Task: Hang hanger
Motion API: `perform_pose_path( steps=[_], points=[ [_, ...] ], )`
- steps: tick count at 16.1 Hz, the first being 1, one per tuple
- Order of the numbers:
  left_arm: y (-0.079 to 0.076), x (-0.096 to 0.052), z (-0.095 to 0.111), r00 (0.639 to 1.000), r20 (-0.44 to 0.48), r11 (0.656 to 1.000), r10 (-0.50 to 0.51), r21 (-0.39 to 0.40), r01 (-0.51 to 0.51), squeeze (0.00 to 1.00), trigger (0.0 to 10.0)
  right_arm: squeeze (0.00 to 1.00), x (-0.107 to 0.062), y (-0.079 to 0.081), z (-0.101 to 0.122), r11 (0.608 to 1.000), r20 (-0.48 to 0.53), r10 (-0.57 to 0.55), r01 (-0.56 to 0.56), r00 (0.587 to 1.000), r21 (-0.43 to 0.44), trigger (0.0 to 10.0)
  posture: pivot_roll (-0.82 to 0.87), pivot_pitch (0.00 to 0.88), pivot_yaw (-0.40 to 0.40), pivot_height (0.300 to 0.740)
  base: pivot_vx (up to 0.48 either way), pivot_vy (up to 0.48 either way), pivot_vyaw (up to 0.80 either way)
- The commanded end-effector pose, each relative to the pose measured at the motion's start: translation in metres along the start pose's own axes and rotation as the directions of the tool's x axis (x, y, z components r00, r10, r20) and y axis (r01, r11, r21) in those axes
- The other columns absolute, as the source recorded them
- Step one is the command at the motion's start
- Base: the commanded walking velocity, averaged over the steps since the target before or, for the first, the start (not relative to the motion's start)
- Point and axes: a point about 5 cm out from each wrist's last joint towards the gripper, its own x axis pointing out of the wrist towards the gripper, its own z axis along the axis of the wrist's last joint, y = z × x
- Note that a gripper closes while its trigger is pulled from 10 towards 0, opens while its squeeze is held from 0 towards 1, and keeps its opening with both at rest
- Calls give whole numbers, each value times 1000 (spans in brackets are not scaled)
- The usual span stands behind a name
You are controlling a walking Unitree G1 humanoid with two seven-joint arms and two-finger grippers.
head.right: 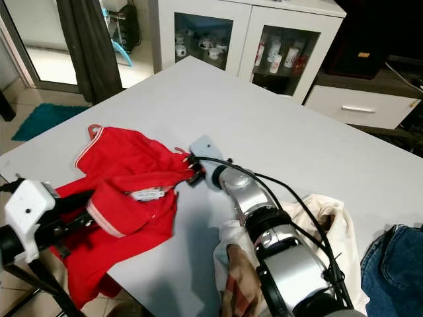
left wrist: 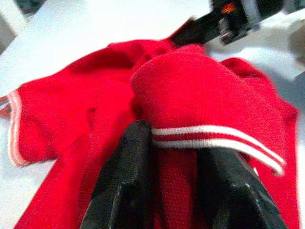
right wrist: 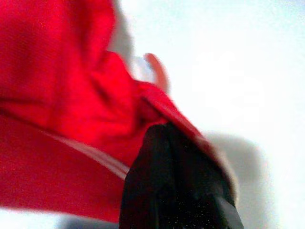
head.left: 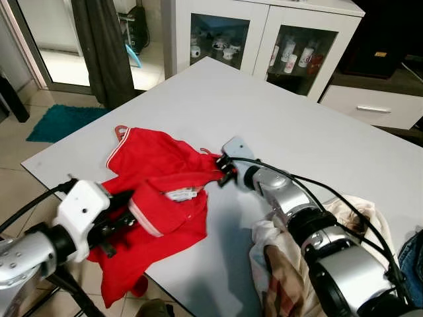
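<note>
At the red garment at centre-left of the frame, the left end effector has its fingers apart under the striped collar; the right end effector pinches the fabric beside the hanger's red loop. Risk: a pull may strip fabric off the hanger, or drag it over the surface edge.

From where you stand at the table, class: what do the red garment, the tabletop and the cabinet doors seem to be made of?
Red garment: soft knit fabric, probably cotton or a blend; the left wrist view shows a fine weave and a ribbed white-striped collar.
Tabletop: smooth matte white, likely laminate or painted board; even, with no grain.
Cabinet doors: white-painted frames with clear glass panes, since bottles show through.
</note>
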Motion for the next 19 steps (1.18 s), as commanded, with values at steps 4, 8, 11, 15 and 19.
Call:
perform_pose_path(
  steps=[4, 8, 11, 15, 19],
  points=[
    [6, 2, 1, 999, -1, 999, 38, 15, -38, 0, 10000, 0, -6, -22, 5, 996, 22, -92, 92, 996, 24, 10000, 180, 30, -98, 740, 0, 0, 0],
    [0, 17, -2, 1000, 24, 1000, 18, -6, -18, 0, 10000, 0, -6, -17, 36, 997, 151, 45, -55, 988, 63, 10000, 168, 33, -99, 740, 0, 0, 0],
    [0, 31, -4, 998, 56, 999, 28, -35, -26, 0, 10000, 0, -14, -18, 57, 983, 241, 130, -158, 962, 98, 10000, 150, 49, -66, 740, 0, 0, 0],
    [4, 39, -7, 998, 51, 999, 20, -37, -18, 0, 10000, 0, -29, -23, 74, 967, 348, 145, -207, 926, 147, 10000, 146, 61, -24, 740, 0, 0, 0],
    [6, 42, -8, 998, 53, 999, 22, -33, -20, 0, 10000, 0, -49, 13, 86, 857, 447, 401, -500, 800, 124, 10000, 144, 60, -23, 740, 0, 0, 0]
  ],
)
